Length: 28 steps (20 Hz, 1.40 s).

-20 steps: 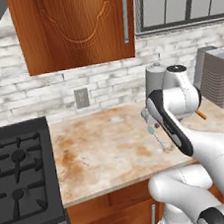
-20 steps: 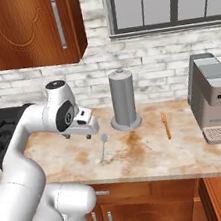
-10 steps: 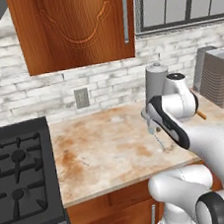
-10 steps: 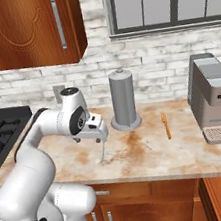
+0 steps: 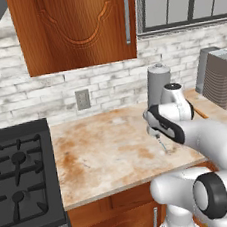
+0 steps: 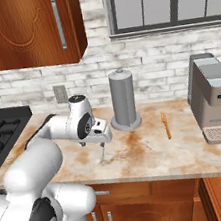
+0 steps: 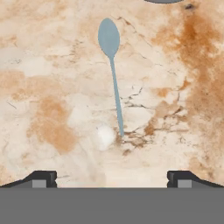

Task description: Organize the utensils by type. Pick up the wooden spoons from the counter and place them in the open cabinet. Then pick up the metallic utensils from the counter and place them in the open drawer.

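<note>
The fingers [image 7: 111, 177] stand spread wide and hold nothing; they hang over the worktop [image 7: 52, 87] with the thin metal spoon [image 7: 113, 74] lying flat on the stone ahead of them, its oval bowl pointing away and its handle end nearest; from the right base camera the hand sits low over that same spoon [image 6: 103, 154], just in front of the tall grey canister [image 6: 123, 100].

The spoon looks light, stiff and slick, and it lies so flat against the hard stone that there is little to get under; I would judge the slim handle near its middle the place to pinch it, with the fingers set across the shaft rather than along it; a grip at the bowl would likely slide off.

One wooden spoon [image 6: 165, 125] lies further along the worktop, between the canister and the grey coffee machine [image 6: 211, 99], well apart from the hand; it looks light and rigid too, thicker and easier to clamp.

The canister's base stands near the metal spoon's bowl and could crowd the hand; to the other side is the black stove [image 5: 20, 182]; overhead hangs a wall cabinet with a carved door [image 5: 74, 27], shut.
</note>
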### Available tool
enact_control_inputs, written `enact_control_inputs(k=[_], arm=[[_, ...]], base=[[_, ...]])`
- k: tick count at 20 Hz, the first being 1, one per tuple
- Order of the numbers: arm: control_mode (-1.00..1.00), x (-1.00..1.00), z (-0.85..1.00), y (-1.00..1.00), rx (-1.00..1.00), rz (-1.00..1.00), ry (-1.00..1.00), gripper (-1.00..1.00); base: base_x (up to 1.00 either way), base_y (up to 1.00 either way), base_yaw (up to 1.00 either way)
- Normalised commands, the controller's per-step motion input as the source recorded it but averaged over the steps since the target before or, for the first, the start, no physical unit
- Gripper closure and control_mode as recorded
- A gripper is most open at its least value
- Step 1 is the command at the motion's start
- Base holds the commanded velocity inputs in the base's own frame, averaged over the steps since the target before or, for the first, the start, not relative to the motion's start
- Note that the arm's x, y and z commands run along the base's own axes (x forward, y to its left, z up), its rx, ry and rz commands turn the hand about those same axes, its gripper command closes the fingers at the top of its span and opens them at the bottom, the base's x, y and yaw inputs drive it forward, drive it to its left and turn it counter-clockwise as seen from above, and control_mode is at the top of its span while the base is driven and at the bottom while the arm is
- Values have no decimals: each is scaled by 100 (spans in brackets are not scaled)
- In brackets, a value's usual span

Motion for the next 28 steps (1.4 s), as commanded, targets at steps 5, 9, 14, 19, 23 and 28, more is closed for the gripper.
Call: enact_control_inputs(k=[5,9,14,19,23,28], arm=[[-100,36,-36,-6,0,0,1,-100],[-100,39,-39,0,0,0,1,-100],[-100,31,-28,0,0,0,0,-100],[-100,16,-15,0,0,0,0,-100],[-100,22,-9,0,0,0,0,-100],[-100,23,-12,0,0,0,0,-100]], base=[[0,0,0],[0,0,0],[0,0,0],[0,0,0],[0,0,0],[0,0,0]])
